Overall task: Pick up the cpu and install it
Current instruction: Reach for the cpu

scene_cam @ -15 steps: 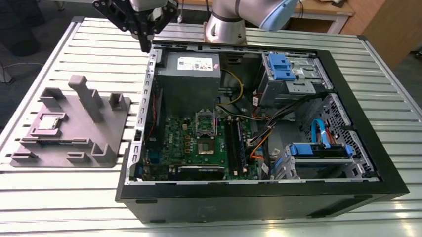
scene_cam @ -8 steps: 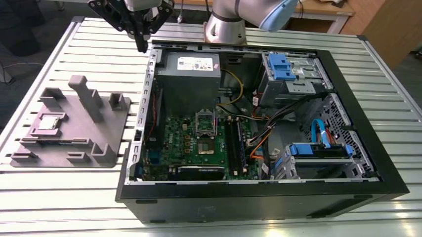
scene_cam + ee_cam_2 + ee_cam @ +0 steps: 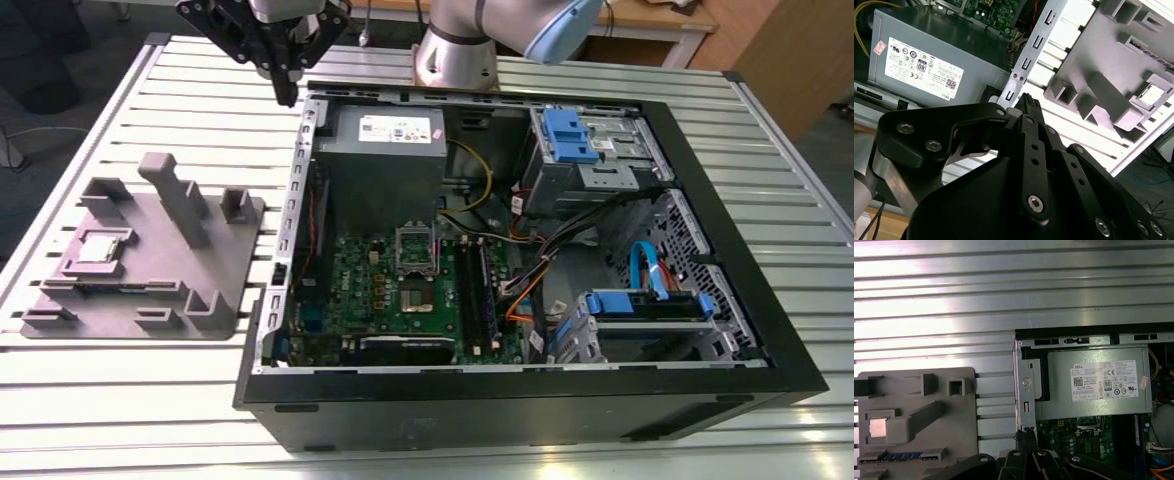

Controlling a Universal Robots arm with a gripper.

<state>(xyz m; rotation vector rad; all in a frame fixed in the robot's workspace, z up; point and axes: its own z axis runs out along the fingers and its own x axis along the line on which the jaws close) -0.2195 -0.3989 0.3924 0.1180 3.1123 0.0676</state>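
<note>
cpu point(image 3: 103, 247) sits unpicked in its grey holder point(image 3: 227, 270), well apart from the pincer point(image 3: 286, 98); pincer closed, empty; approach step; a grasp likely calls for opening first.

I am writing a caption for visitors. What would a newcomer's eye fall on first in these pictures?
First, the open computer case in the middle of the exterior view, its green motherboard exposed. Next, the grey holder on the exterior view's left, with the silvery cpu in it. The black hand hangs above the case's corner.
</note>
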